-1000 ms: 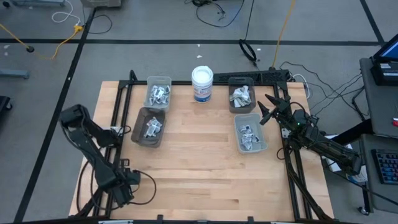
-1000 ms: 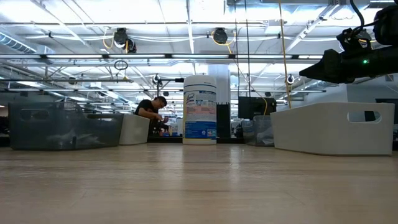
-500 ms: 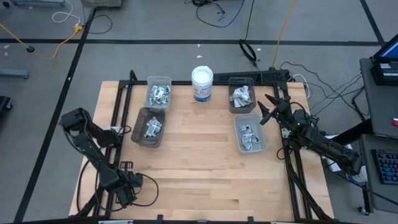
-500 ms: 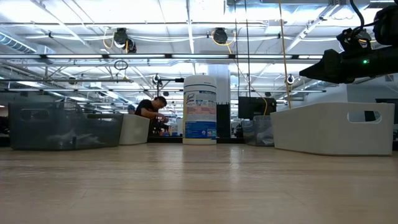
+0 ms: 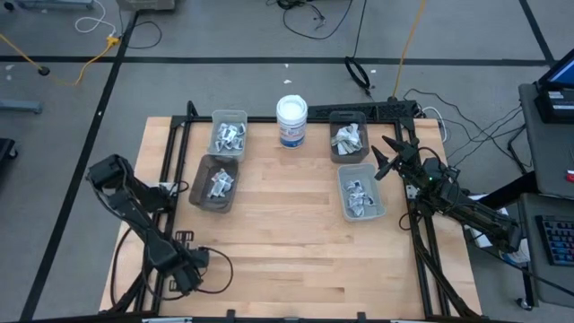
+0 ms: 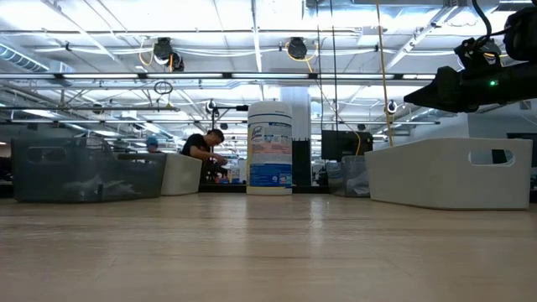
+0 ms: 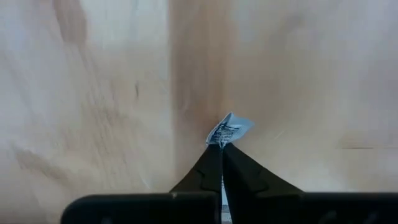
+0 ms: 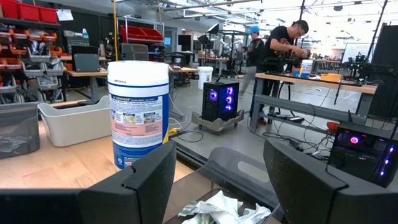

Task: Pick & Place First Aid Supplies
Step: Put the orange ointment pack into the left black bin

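Observation:
A small white packet with dark blue print, one of the first aid supplies, sits at the tips of my left gripper, which is shut on it. That gripper points down over the table's near left corner. More packets fill two bins on the left and two on the right. My right gripper waits open and level at the table's right edge, beside the right bins, with nothing between its fingers. My left gripper pinches the packet's near edge between its two fingertips, only at their free ends. The fingers come from above, pointing down. The packet stands out crumpled beyond the tips, just over the wooden table; whether it still rests on the wood I cannot tell.
A white round tub with a blue label stands at the far middle of the table, between the bin pairs. Black frame rails run along the left and right edges. The table's middle and near part is bare wood.
My left gripper has gone a little toward the table's near edge and down. The right arm has kept still.

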